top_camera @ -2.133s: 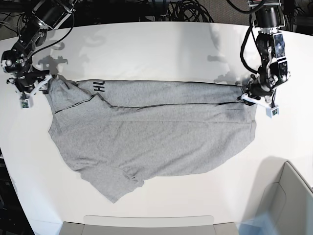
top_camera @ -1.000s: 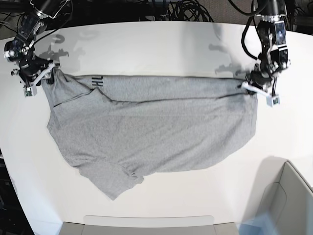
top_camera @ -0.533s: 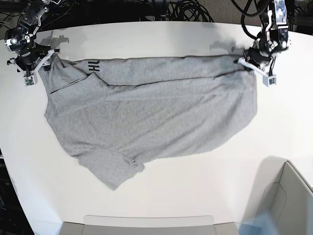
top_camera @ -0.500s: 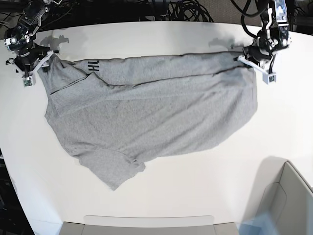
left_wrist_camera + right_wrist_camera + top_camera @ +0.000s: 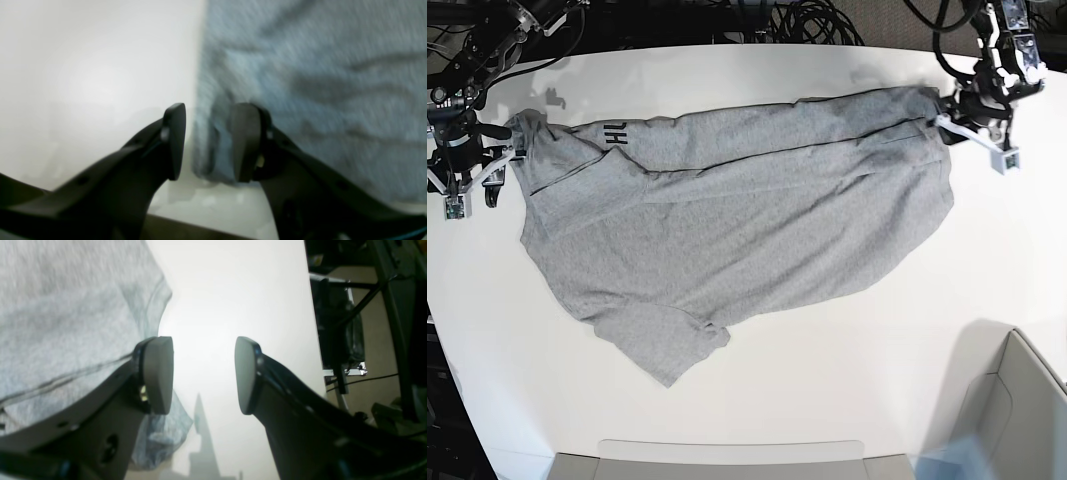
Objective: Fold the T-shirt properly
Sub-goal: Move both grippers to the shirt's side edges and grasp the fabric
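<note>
The heather grey T-shirt [image 5: 737, 215] lies spread on the white table [image 5: 757, 380], its top edge folded over so black lettering [image 5: 615, 135] shows at the far left. My left gripper [image 5: 949, 112] is at the shirt's far right corner. In the left wrist view it [image 5: 208, 140] stands open, with the blurred cloth edge [image 5: 317, 83] lying on the table below the jaws and a gap beside one finger. My right gripper [image 5: 497, 165] is just left of the shirt's far left corner. In the right wrist view it [image 5: 203, 373] is open and empty, with the cloth [image 5: 66, 306] beside it.
A grey bin [image 5: 1017, 420] stands at the front right and a grey tray [image 5: 727, 460] at the front edge. Black cables [image 5: 807, 20] lie behind the table. The right wrist view shows a metal stand [image 5: 340, 323] beyond the table edge.
Both arms pulled the shirt's top edge toward the far side. The right gripper has since risen clear of the cloth. The left gripper has risen too.
</note>
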{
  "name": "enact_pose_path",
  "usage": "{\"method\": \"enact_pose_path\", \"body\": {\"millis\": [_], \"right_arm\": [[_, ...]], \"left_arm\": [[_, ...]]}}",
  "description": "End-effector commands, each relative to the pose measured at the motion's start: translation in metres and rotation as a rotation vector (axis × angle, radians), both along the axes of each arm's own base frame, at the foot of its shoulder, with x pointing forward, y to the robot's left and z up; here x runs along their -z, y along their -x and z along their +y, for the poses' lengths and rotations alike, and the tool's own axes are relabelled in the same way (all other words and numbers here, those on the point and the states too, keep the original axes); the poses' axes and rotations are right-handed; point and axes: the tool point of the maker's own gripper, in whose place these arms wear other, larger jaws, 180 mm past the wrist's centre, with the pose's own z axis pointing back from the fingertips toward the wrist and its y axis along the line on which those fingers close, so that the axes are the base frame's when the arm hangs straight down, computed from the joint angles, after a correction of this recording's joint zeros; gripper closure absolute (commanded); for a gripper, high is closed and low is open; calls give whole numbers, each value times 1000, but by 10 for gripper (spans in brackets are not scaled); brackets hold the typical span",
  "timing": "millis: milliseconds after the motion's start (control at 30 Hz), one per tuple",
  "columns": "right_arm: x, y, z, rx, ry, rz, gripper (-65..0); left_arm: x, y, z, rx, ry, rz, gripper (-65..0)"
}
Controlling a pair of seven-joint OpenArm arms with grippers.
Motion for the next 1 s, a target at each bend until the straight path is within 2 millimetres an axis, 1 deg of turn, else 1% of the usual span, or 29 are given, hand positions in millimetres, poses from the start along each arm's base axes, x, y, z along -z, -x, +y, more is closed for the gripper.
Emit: {"method": "enact_pose_path", "body": {"millis": [0,67,133,167,233,333,433,467,500,600,700,767,867,967], "right_arm": [[-11,-16,12,-67,14,-41,-292],[-3,-29,37,-150,0,-21,-292],[2,-40,62,-225,-15,-12,-292],[2,-47,72,-256,-22,-12,-292],[7,-55,86,-293,-34,10,-292],[12,-68,89,-292,-40,64,-292],[19,-76,88,-282,-55,109,-292],[22,-77,90,-288,-59,120,-292],[25,-78,92,-293,-64,129,-292],[33,-77,95,-299,-79,151,-292],[42,-76,95,-298,-96,173,-292],[47,-74,95,-298,-102,184,-292],[48,-73,95,-297,-102,190,-292],[49,-72,94,-296,-101,194,-292]], "left_arm": [[-21,-28,5,46,-36,-94,-251],[-32,-55,7,131,-59,-152,-268],[-32,-76,10,164,-51,-175,-294],[-29,-85,14,168,-44,-173,-305],[-27,-102,32,167,-67,-159,-310],[-16,-124,38,225,-95,-126,-310],[-12,-138,49,289,-153,-108,-310],[-10,-140,52,300,-168,-103,-310],[-6,-142,52,329,-177,-92,-311],[5,-145,46,450,-199,-51,-311],[15,-149,43,526,-191,-17,-311],[18,-154,46,508,-168,-13,-311],[17,-162,48,490,-151,-30,-311],[16,-164,49,487,-150,-34,-311]]}}
